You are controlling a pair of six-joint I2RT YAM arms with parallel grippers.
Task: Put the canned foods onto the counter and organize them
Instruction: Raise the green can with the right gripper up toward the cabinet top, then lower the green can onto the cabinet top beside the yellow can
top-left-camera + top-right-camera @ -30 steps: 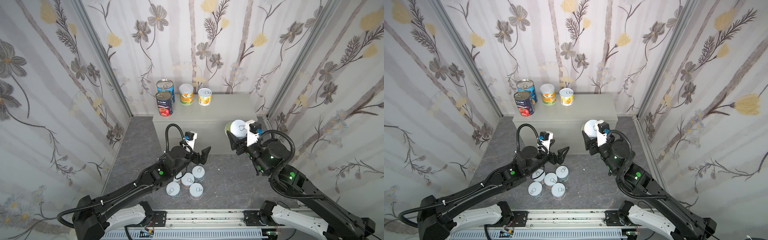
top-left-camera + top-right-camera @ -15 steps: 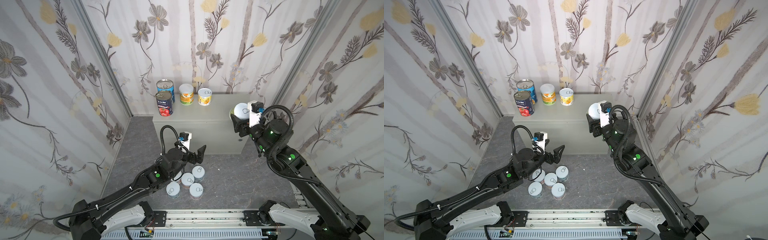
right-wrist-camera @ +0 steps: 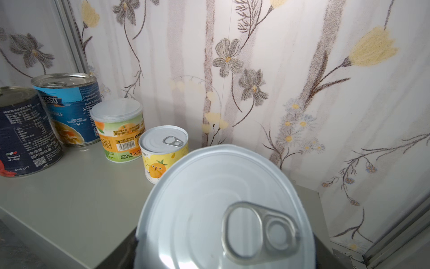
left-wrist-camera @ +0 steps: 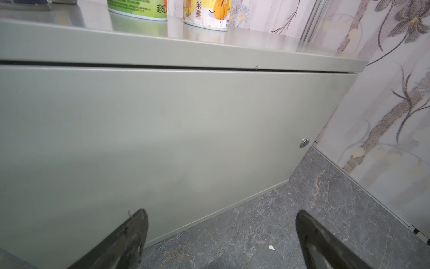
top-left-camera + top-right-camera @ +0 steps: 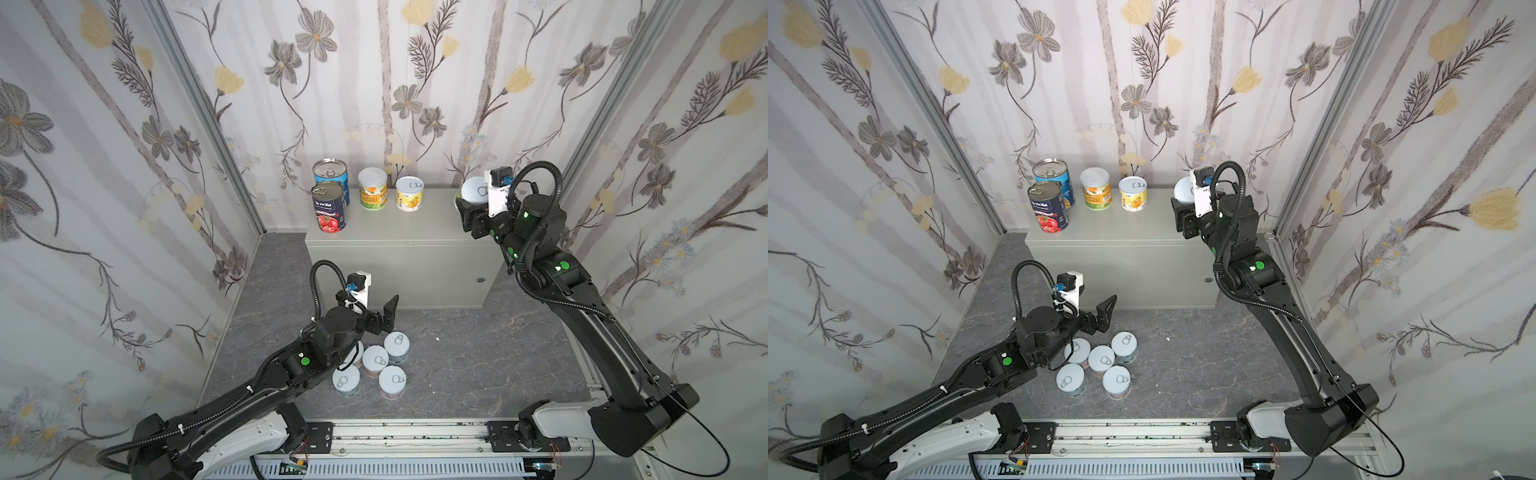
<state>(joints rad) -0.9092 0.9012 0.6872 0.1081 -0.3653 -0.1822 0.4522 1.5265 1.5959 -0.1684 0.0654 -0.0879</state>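
The counter (image 5: 415,226) is a light-grey metal box with four cans along its back left: a blue one (image 5: 330,172), a navy tomato one (image 5: 329,208), a green-orange one (image 5: 372,189) and a yellow one (image 5: 409,194). My right gripper (image 5: 471,205) is shut on a pale-lidded can (image 5: 473,190) and holds it just above the counter's right end; its lid (image 3: 221,209) fills the right wrist view. Several short pale-lidded cans (image 5: 375,360) stand clustered on the floor. My left gripper (image 5: 374,309) hangs open and empty above them, facing the counter's front (image 4: 162,128).
Flowered walls close in the back and both sides. The dark marbled floor (image 5: 478,365) runs from the counter to the rail at the front. A small round lock (image 4: 304,142) sits low on the counter's front right. A white crumb (image 5: 437,338) lies on the floor.
My right arm has carried its can up and back, from in front of the counter to over its right end. My left gripper has shifted only a little to the left above the floor cans, still open.
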